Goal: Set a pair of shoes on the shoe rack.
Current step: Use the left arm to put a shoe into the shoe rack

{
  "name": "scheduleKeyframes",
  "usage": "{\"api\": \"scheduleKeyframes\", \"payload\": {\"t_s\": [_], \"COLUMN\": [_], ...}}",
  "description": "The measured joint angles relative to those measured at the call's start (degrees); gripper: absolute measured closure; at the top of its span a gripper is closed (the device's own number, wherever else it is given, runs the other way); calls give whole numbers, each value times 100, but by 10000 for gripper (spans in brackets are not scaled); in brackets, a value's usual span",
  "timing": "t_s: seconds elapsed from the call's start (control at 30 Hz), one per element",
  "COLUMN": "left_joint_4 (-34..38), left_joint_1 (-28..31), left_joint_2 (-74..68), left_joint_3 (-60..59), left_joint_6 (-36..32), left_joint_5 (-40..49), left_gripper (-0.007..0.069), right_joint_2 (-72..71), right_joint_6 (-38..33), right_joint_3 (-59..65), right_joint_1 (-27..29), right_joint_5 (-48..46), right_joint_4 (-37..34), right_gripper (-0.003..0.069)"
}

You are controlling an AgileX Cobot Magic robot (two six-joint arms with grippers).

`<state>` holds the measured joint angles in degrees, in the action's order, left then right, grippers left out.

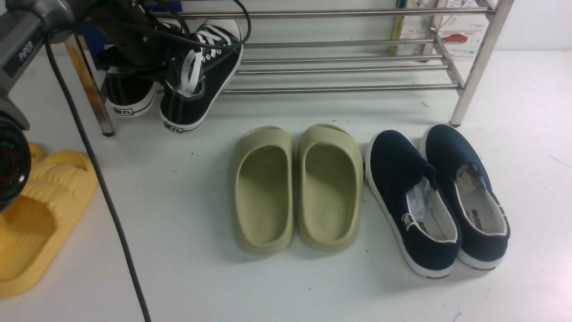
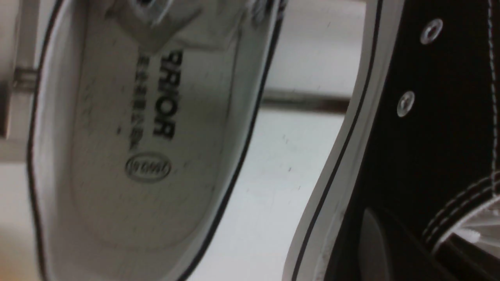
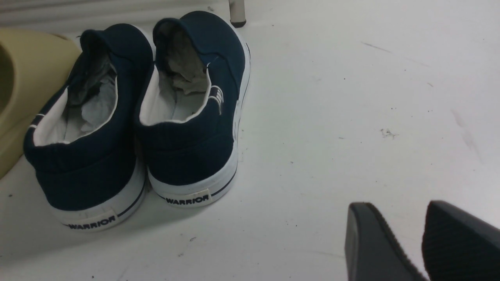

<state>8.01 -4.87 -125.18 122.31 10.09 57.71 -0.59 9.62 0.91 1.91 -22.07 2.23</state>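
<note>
Left pincer [image 1: 152, 60] pressed together by pair of shoes [image 1: 201, 85], hold unclear. Shoes leaned on shoe rack [image 1: 339, 69], heels hanging toward bench [image 1: 178, 201]; if you released, they could have slid off.

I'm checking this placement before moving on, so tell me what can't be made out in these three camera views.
Left pincer: front view, hidden behind the left arm; only dimly visible in the left wrist view, so any grip is unclear.
Black sneakers: front view, that arm covers most of one, so its seating on the shoe rack is unclear.
Right pincer: right wrist view, only fingertips show, cut off by the frame edge.
</note>
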Motion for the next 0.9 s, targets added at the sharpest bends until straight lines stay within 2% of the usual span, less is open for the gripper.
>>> {"api": "scheduleKeyframes", "payload": {"t_s": [0.23,0.4,0.63,0.7,0.8,0.9], "left_joint_4": [-71,-252,-275,-275,-275,-275], "left_joint_1": [0,0,0,0,0,0], "left_joint_2": [-31,-31,-26,-10,37,144], "left_joint_3": [10,13,57,89,221,320], "left_joint_6": [244,562,613,613,613,553], "left_joint_5": [-142,-221,-267,-164,51,254], "left_gripper": [636,594,437,350,295,280], "right_joint_2": [0,0,0,0,0,0], "right_joint_6": [0,0,0,0,0,0], "right_joint_3": [0,0,0,0,0,0], "right_joint_1": [0,0,0,0,0,0], "right_joint_5": [0,0,0,0,0,0], "right_joint_4": [0,0,0,0,0,0], "right_gripper": [419,419,419,419,419,419]}}
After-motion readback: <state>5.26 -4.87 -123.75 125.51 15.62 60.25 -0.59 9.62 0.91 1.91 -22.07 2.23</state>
